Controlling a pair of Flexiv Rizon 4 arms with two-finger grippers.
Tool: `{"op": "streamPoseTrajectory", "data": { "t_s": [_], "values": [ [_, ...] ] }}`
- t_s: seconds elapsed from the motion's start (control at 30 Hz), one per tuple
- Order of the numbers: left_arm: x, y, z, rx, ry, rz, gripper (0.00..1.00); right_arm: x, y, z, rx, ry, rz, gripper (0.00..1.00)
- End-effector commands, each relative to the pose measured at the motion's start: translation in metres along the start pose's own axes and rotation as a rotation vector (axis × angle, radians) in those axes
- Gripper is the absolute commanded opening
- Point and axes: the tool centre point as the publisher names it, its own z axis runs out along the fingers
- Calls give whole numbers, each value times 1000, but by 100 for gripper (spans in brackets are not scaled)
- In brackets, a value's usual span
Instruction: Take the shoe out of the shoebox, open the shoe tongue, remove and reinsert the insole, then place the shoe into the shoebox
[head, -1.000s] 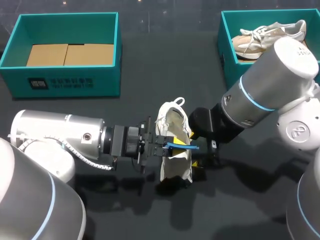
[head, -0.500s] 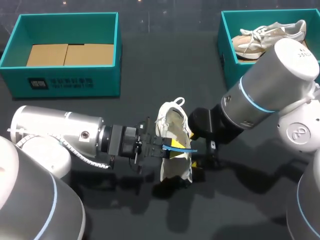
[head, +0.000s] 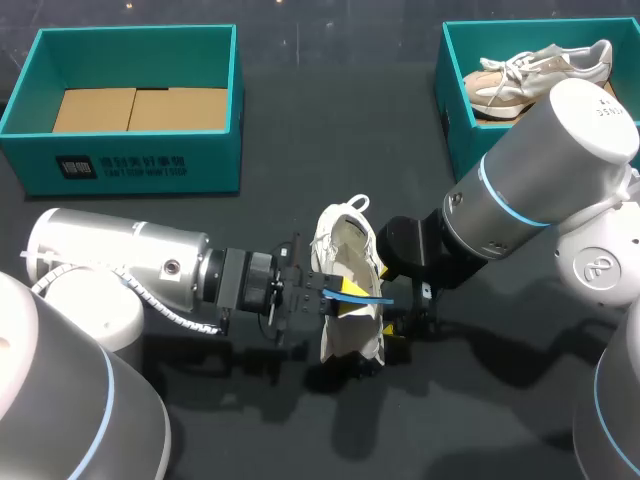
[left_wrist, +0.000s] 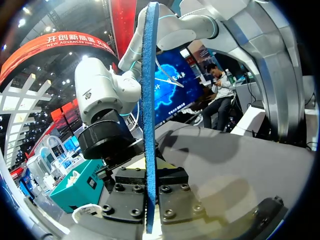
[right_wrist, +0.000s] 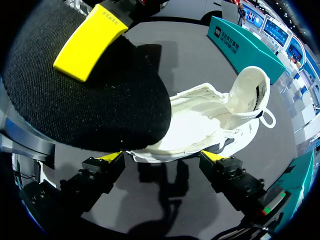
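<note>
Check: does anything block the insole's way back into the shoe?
Nothing visible does. The insole, held by the left gripper, hangs over the shoe; the right gripper is open beside the shoe, clear of its opening.

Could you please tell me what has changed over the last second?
The left tool, shut on the blue insole, drew back slightly toward its own arm and the table's near edge, carrying the insole with it. Nothing was newly taken hold of or let go. The right tool and the white shoe in front of its open fingers stayed put.
</note>
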Motion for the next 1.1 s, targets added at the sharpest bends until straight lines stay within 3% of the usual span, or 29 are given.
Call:
{"op": "streamPoseTrajectory", "data": {
  "t_s": [0.03,1.1],
  "values": [
    [-2,4,8,3,0,2,0,1,0,1,-1,-2,-1,100],
    [-3,28,4,-35,-35,-36,0,1,0,1,-1,-2,-1,100]
  ]
}}
